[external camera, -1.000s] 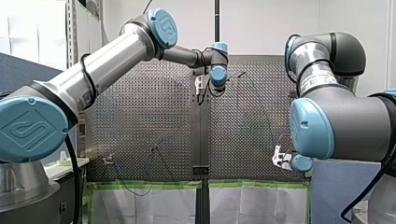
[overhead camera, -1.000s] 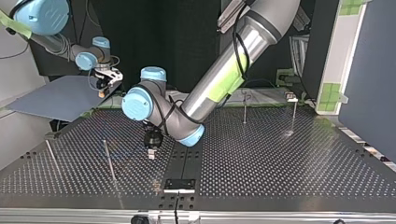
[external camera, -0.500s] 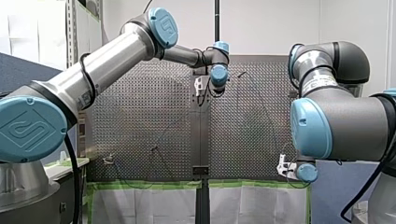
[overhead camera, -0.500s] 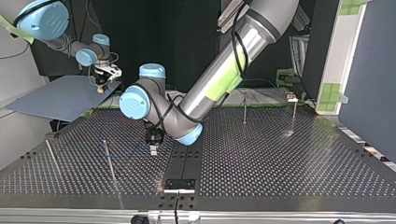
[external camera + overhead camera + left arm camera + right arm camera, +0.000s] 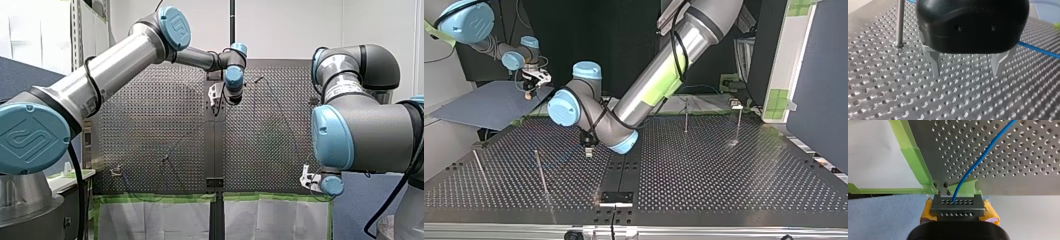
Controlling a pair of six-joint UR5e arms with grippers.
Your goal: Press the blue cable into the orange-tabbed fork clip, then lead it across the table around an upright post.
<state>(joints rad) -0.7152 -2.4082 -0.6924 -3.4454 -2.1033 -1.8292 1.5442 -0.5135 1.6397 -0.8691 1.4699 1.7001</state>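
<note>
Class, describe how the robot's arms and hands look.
My left arm and my right arm are grey tubes with light-blue joint caps and black cables. My left hand is black, rounded, with pointed metal fingers; my right hand has yellow pads.

Noted in the front view: a white wall (image 5: pixel 290 25) stands behind my left gripper (image 5: pixel 215 100), and a dark vertical pole (image 5: pixel 232 20) rises above it. The perforated metal table (image 5: pixel 724 170) lies under it. Green tape (image 5: pixel 915 157) edges the table just ahead of my right gripper (image 5: pixel 958 207), with white sheeting (image 5: pixel 873 157) beside. A blue-grey board (image 5: pixel 479 105) lies below that gripper. A black backdrop (image 5: pixel 624 40) stands behind both.
</note>
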